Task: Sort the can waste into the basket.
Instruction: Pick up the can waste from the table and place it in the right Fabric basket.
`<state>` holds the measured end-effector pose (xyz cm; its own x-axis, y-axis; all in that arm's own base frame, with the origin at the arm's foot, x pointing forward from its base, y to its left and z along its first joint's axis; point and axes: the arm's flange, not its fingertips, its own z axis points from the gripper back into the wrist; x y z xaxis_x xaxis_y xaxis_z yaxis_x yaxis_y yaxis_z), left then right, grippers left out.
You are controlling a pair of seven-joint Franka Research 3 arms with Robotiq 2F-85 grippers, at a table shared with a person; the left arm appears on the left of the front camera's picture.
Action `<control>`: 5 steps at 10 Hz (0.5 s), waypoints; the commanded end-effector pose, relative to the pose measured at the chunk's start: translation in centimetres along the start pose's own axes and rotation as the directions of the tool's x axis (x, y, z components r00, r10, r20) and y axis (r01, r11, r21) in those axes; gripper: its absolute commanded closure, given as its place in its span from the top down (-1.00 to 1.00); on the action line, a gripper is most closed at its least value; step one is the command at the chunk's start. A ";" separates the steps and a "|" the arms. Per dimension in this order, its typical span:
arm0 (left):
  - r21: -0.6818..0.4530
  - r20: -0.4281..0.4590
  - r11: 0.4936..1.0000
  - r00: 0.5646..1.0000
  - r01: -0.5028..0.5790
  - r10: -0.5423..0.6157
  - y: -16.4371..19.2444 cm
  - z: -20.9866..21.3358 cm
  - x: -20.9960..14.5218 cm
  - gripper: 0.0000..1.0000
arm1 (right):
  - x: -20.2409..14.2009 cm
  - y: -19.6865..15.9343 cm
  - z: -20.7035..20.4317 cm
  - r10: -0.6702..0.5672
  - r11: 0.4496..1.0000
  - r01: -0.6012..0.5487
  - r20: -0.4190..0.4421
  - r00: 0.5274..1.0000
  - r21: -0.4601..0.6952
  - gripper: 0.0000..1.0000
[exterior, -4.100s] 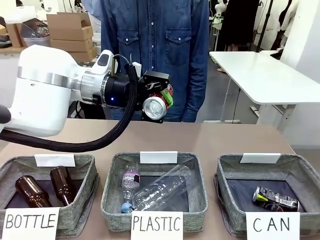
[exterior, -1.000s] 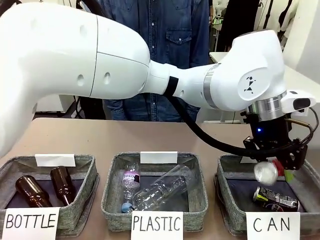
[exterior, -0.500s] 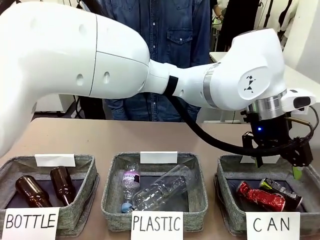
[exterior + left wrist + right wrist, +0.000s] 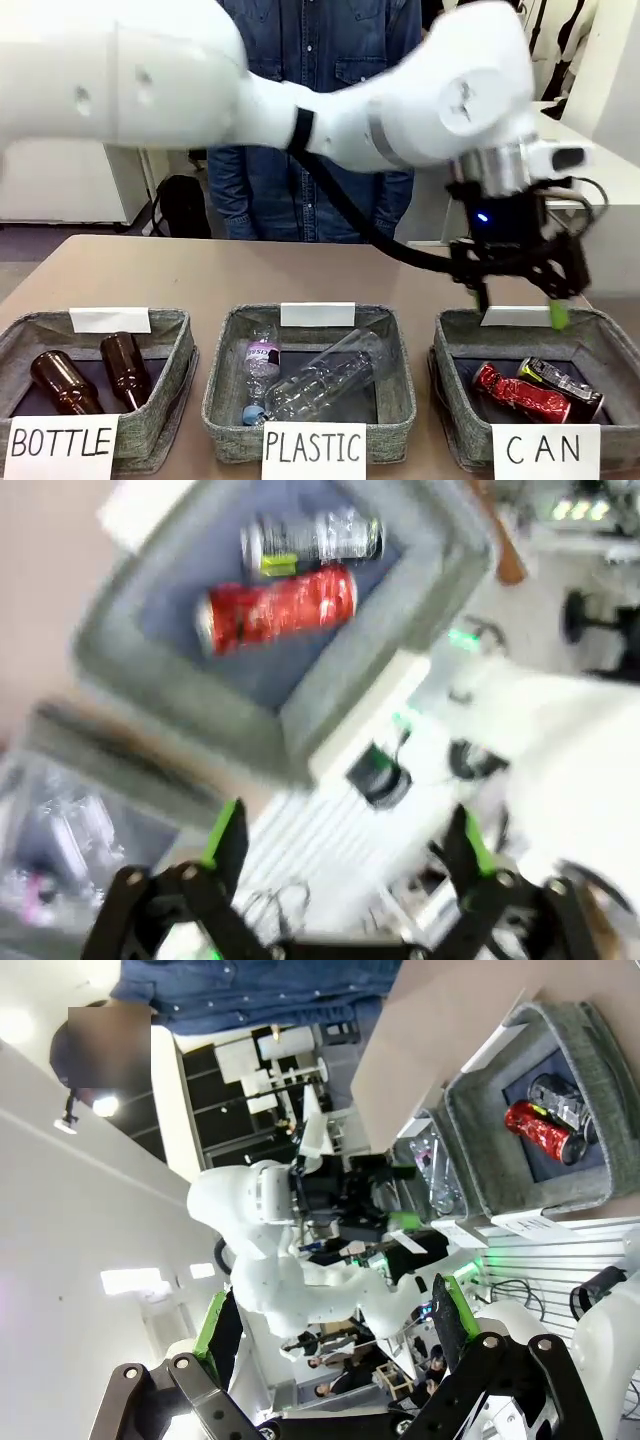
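The grey fabric basket [image 4: 452, 345] with the "CAN" sign stands at the front right. Two cans lie in it side by side: a red can [image 4: 520, 392] and a dark black-silver can [image 4: 562, 380]. My left arm reaches across from the left, and its left gripper [image 4: 517, 300] hangs open and empty just above the basket's far rim. The left wrist view looks down past the open left gripper [image 4: 350, 850] at the red can [image 4: 278, 610] and the dark can [image 4: 312, 542] in the basket [image 4: 340, 685]. The right gripper [image 4: 335, 1330] is open and empty, far from the basket [image 4: 480, 1150].
A "PLASTIC" basket [image 4: 225, 385] with clear bottles stands in the middle. A "BOTTLE" basket [image 4: 175, 350] with brown glass bottles stands at the left. A person in a denim shirt [image 4: 330, 40] stands at the far side. Bare tabletop [image 4: 250, 270] lies behind the baskets.
A second ago the red can was held in the left gripper; it then came to rest in the basket beside the dark can. The left gripper has since opened.
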<state>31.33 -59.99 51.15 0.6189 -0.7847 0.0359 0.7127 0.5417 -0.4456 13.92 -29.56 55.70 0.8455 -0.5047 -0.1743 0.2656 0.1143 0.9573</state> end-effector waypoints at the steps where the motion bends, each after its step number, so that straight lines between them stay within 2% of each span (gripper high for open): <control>1: -0.049 -0.015 0.997 0.998 -0.055 0.054 2.9 4.7 -7.1 1.00 | -0.6 0.9 -3.2 0.045 0.998 -0.046 -0.002 0.999 -0.041 1.00; 3: -0.134 0.132 0.981 0.979 -0.141 0.159 6.0 8.5 -12.4 1.00 | -1.1 2.7 -9.2 0.097 0.993 -0.102 -0.081 0.992 -0.054 1.00; 5: -0.271 0.254 0.945 0.934 -0.181 0.252 9.7 10.7 -17.8 1.00 | -2.2 3.9 -16.6 0.148 0.980 -0.169 -0.178 0.973 -0.105 1.00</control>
<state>33.40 -41.14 57.95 0.8214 -0.5647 0.0801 0.4846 0.6169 -0.6202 19.37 -17.12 55.95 0.9367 -0.3380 -0.0917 0.1887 0.2667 0.9451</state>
